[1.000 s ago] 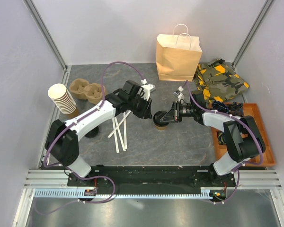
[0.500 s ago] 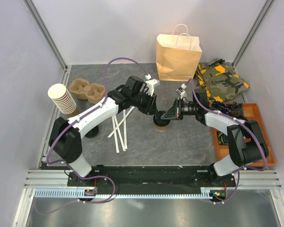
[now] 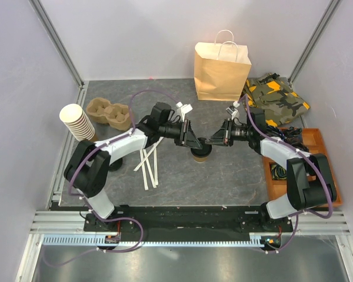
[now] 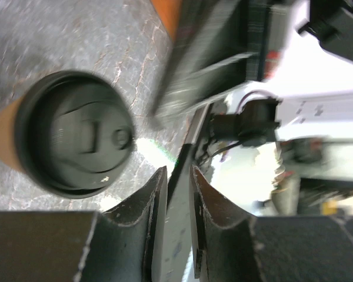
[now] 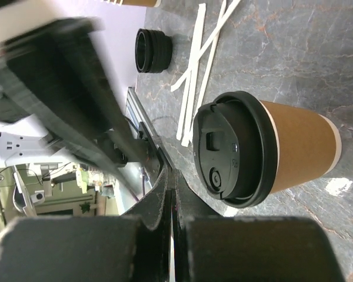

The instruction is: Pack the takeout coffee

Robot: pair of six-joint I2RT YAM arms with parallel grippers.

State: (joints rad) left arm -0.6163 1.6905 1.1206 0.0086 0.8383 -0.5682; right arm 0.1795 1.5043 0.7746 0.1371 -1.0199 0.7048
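The takeout coffee [image 3: 200, 154], a brown kraft cup with a black lid, stands upright mid-table. It shows in the left wrist view [image 4: 76, 135] and the right wrist view [image 5: 294, 147]. My left gripper [image 3: 193, 143] is just above the lid; its jaws [image 4: 177, 176] are almost together and empty. My right gripper [image 3: 212, 141] is just right of the lid; its jaws [image 5: 172, 176] are pressed shut and hold nothing. Neither gripper holds the cup. The paper bag [image 3: 222, 73] stands upright at the back.
White wrapped straws [image 3: 148, 161] lie left of the cup. A stack of brown cups [image 3: 79, 124] and a pulp cup carrier [image 3: 109, 113] are at the far left. Loose black lids [image 5: 153, 50] sit beyond the straws. A camouflage cloth [image 3: 275, 100] and an orange tray [image 3: 332, 176] are on the right.
My left gripper has swung right and come up to the cup's lid. My right gripper has drawn back a little to the right. The cup has stayed in place.
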